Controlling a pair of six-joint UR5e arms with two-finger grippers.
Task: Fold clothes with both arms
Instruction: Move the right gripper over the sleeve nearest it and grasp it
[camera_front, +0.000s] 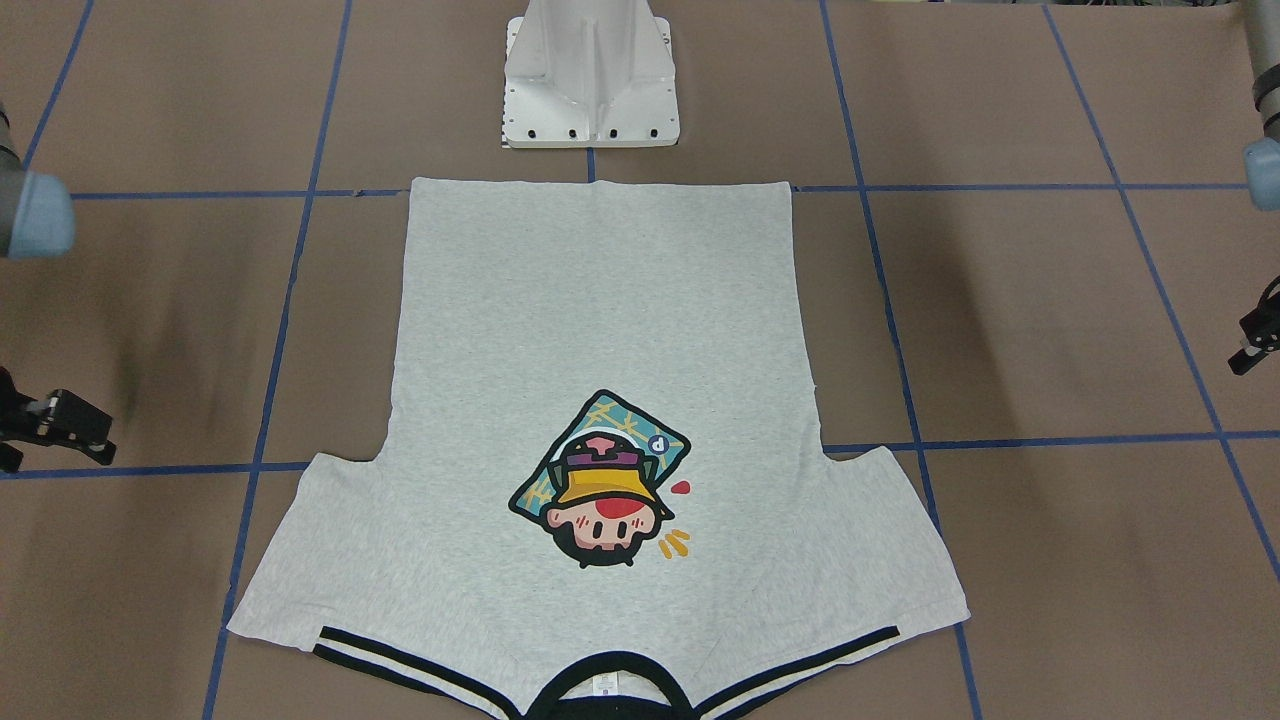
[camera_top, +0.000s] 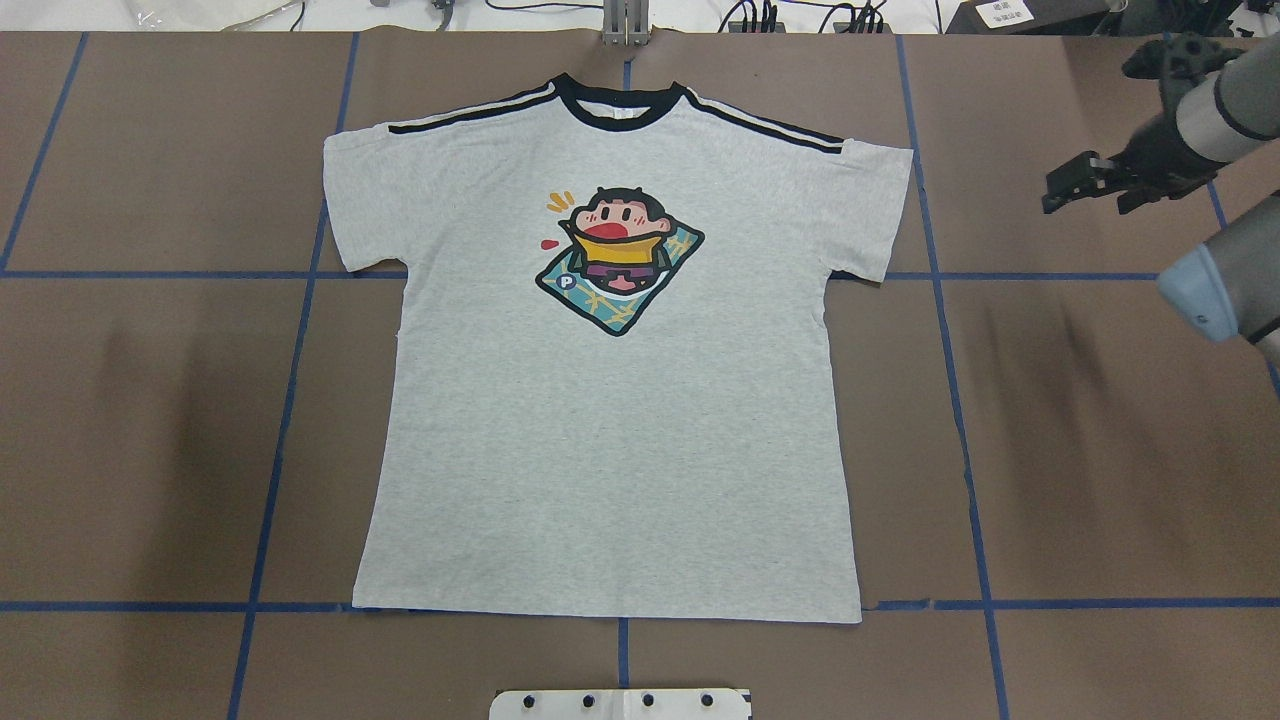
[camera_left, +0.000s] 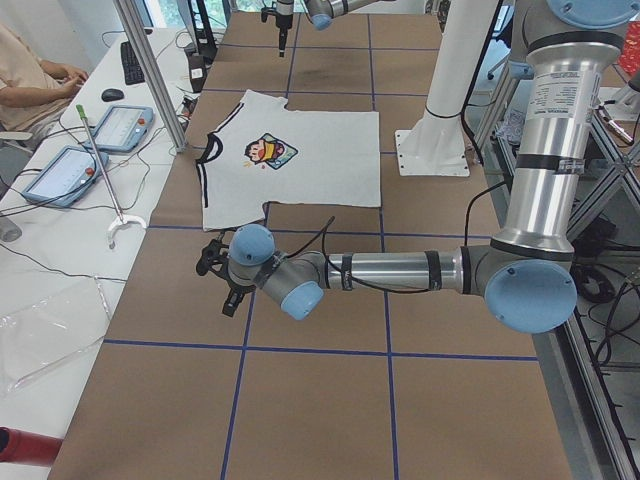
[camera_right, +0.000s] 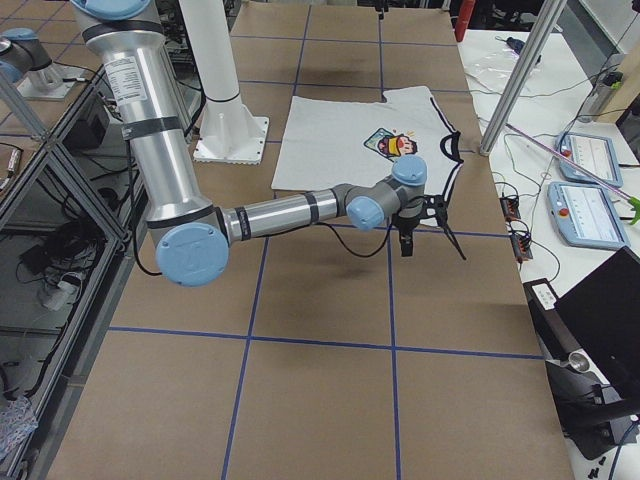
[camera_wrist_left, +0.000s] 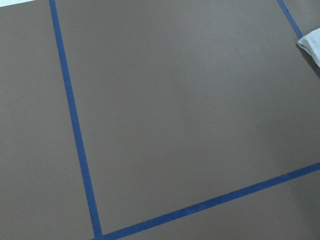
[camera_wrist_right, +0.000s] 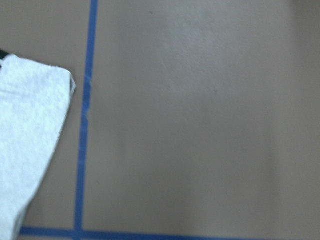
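The light grey T-shirt lies flat and face up in the middle of the brown table, with its black collar on the far side from the robot and its hem near the base. The cartoon print faces up. My right gripper hovers open and empty beyond the shirt's right sleeve. It also shows in the front-facing view. My left gripper hangs open and empty off the other sleeve, out of the overhead view. A sleeve corner shows in each wrist view.
The white pedestal base stands just behind the shirt's hem. Blue tape lines cross the brown table. A side table with tablets, an upright metal post and a seated person are past the collar end.
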